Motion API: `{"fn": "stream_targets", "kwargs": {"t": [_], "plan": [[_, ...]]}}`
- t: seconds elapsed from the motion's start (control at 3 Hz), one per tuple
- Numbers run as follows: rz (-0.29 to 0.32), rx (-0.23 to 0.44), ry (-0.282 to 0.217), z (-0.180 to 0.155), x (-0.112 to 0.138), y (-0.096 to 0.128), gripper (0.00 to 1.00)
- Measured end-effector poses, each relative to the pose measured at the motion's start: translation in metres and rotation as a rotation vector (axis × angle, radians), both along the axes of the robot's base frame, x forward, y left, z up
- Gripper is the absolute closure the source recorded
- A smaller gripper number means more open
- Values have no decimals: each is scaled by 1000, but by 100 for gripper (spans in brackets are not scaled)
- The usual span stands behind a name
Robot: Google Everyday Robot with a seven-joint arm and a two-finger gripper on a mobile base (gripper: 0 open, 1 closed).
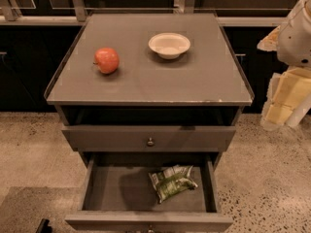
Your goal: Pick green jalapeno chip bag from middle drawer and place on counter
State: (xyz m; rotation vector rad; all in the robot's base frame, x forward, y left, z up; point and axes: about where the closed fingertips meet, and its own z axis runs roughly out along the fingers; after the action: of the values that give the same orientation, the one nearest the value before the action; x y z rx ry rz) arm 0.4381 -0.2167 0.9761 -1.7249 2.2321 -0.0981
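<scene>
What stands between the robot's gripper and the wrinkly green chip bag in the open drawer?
Nothing visible. The gripper hangs right of the flat grey-brown counter; the wrinkly olive-green chip bag lies uncovered in the open shallow drawer. Only the drawer's low right wall lies between them, likely passable from above.

The floor (272, 188) is pale stone with lots of small dark specks. A darker patch (29, 203) lies on it at the bottom left. At the back, dark cupboards (24, 72) run across the room. A metal rail (39, 19) sits along their top, and a metal post (77, 1) goes up from it. The light is dim and warm. The gripper (282, 101) hangs at the right edge, above the floor.
</scene>
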Motion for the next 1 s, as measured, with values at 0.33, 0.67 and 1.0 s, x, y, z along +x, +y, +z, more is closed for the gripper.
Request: {"fn": "stream_targets", "kwargs": {"t": [0.33, 0.67, 1.0], "plan": [[0, 0, 0, 0, 0, 0, 0], [0, 24, -19, -2, -2, 0, 0], [33, 110, -51, -25, -24, 8, 0]]}}
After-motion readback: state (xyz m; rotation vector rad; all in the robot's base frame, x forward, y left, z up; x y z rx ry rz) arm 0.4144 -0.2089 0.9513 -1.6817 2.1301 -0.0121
